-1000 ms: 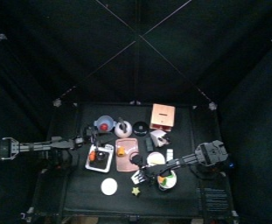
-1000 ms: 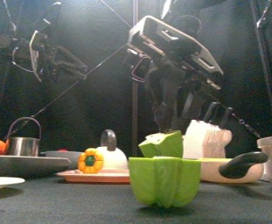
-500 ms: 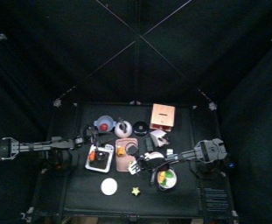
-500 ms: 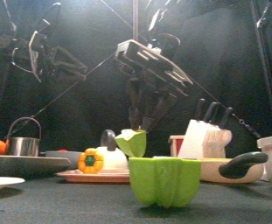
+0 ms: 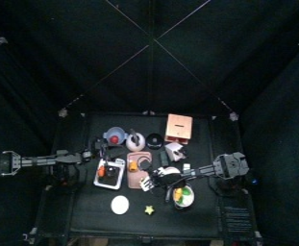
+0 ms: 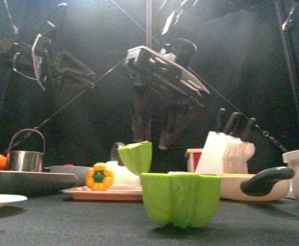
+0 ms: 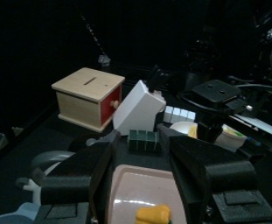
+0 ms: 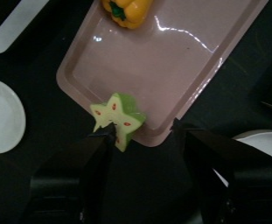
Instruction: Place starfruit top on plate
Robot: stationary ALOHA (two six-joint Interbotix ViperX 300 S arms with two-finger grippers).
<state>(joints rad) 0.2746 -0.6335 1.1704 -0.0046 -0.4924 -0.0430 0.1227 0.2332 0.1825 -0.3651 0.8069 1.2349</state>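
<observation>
Above where glossy pink tray (image 8: 162,61) ends — five-pointed starfruit top (image 8: 118,121) | right end effector (image 8: 144,138) open

Your right gripper (image 8: 144,144) stood with its jaws spread wide, nothing clamped between them. A green star-shaped fruit piece (image 8: 119,120) hung from one finger above the pink tray (image 8: 173,66) edge; an orange pepper (image 8: 129,9) lay at twelve o'clock, a white plate (image 8: 3,115) at nine.
</observation>
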